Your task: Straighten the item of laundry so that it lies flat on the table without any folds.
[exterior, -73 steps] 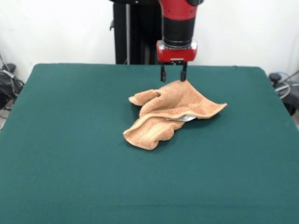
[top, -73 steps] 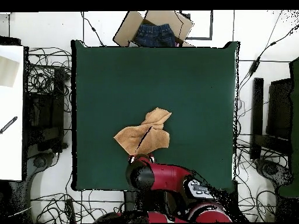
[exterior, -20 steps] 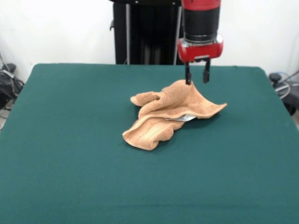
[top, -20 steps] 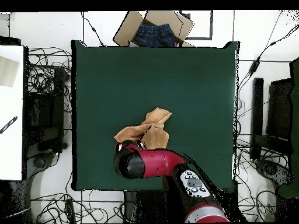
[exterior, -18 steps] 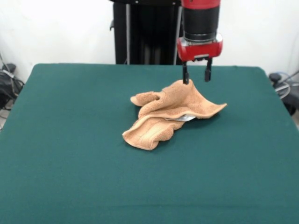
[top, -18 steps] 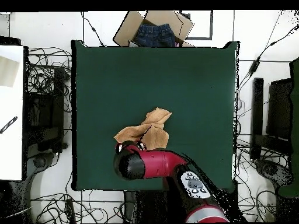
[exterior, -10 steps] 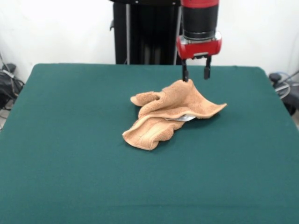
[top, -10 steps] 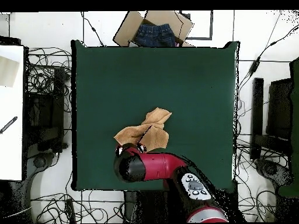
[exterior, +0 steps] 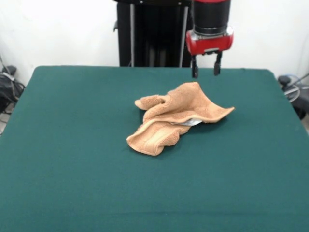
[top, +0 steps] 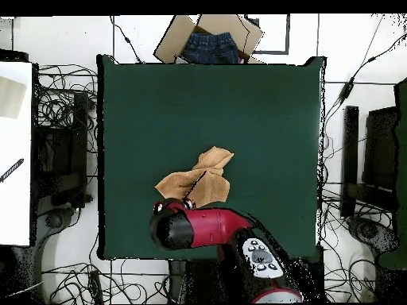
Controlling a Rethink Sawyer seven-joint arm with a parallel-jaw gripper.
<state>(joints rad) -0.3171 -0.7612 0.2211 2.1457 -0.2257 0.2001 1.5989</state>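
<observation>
The item of laundry (exterior: 174, 117), a tan terry towel, lies crumpled and folded over itself near the middle of the green table (exterior: 72, 145), a white tag peeking out under its right flap. My gripper (exterior: 205, 72) hangs open above and just behind the towel's raised back edge, touching nothing. In the overhead view the towel (top: 199, 181) sits just beyond the red arm (top: 199, 226), which hides the gripper.
A cardboard box holding blue denim (top: 210, 40) sits past the table's (top: 262, 119) far edge in the overhead view. Cables and stands surround the table on the floor. A white surface (top: 14, 151) lies at the left.
The open gripper has risen off the towel's back edge and drifted slightly right in the front view. The towel has stayed as it was.
</observation>
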